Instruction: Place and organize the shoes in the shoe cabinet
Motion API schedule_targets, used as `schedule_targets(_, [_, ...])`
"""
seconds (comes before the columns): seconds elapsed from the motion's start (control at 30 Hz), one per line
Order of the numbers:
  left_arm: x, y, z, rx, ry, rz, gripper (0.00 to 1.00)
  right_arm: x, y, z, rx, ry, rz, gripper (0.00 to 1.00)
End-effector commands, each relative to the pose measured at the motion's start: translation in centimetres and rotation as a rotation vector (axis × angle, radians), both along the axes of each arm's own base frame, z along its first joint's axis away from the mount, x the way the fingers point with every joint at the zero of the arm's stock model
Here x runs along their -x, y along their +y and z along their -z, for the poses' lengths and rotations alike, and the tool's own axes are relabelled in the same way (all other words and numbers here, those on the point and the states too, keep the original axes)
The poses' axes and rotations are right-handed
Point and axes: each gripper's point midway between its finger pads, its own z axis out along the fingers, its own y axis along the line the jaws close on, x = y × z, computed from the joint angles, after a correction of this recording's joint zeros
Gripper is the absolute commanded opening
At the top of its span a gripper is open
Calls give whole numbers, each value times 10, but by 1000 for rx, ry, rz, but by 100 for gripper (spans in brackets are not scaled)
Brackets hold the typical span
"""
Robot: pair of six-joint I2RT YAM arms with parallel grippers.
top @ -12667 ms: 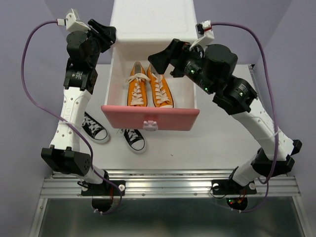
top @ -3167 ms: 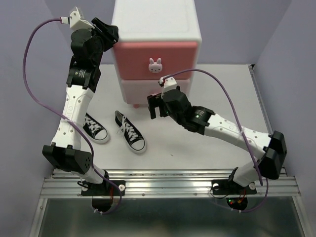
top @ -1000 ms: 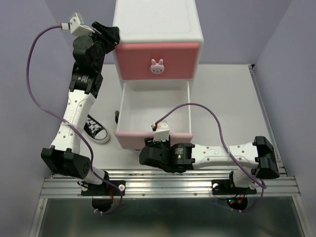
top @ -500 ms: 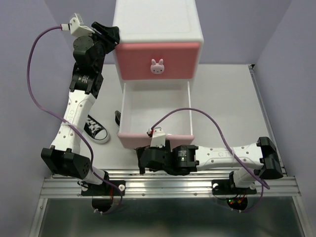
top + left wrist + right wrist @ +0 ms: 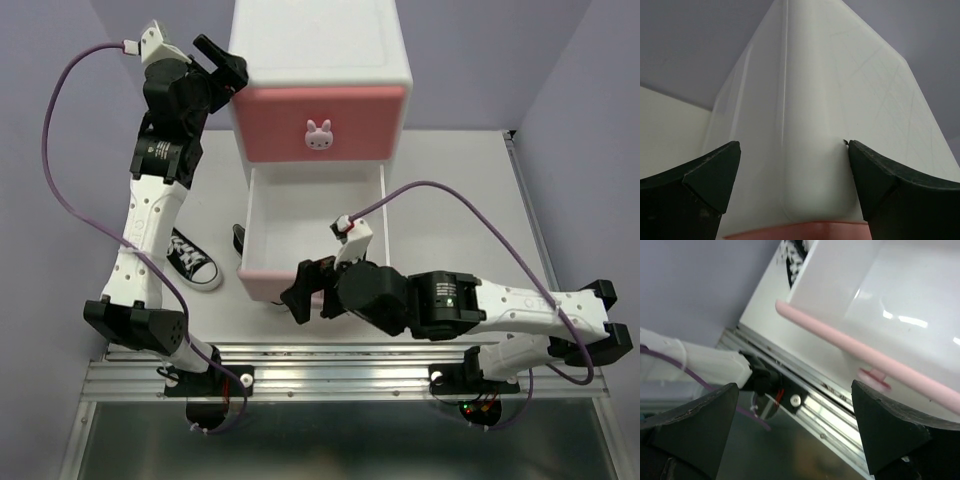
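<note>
At far left, one black sneaker (image 5: 190, 260) lies on the table (image 5: 450, 200), well apart from both our grippers. Its mate (image 5: 238, 238) shows only as a sliver just beside the left wall of the open lower drawer (image 5: 262, 283), which partly hides it. We judge both shoes light, with soft canvas sides over a stiffer rubber sole. We would therefore pinch across the sole edges at mid-length, where the shoe should not fold. Our left gripper (image 5: 792, 146) has its jaws spread around the left front corner of the shoe cabinet (image 5: 320, 40), near the top. The drawer's inside looks bare. Our right gripper (image 5: 795, 388) hangs before the drawer's pink front, jaws spread wide and holding nothing. We see no orange shoes.
</note>
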Motion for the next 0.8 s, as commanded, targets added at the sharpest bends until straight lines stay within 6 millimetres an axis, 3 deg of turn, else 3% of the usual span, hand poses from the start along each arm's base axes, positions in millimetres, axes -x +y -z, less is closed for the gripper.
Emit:
schedule_targets(0.0, [33, 8, 34, -100, 194, 28, 99, -31, -30, -53, -96, -102, 201, 100])
schedule_targets(0.13, [63, 32, 21, -85, 195, -28, 99, -65, -65, -75, -136, -138, 349, 100])
schedule_targets(0.2, [78, 40, 21, -62, 200, -47, 99, -72, -77, -83, -143, -142, 388, 100])
schedule_targets(0.3, [95, 52, 45, -29, 279, -91, 99, -78, -100, -81, -124, -122, 473, 100])
schedule_targets(0.37, [114, 59, 46, 18, 267, -106, 99, -82, -115, -83, -127, -116, 519, 100])
schedule_targets(0.43, [128, 64, 82, 41, 362, -122, 99, -85, -129, -79, -117, -99, 564, 100])
schedule_targets(0.47, [133, 64, 84, 49, 376, -119, 99, -88, -134, -76, -107, -91, 587, 100])
schedule_targets(0.57, [148, 53, 145, 62, 547, -61, 98, -92, -143, -72, -79, -68, 616, 100])
schedule_targets(0.77, [153, 42, 207, 125, 681, -29, 95, -100, -141, -61, -1, -43, 612, 100])
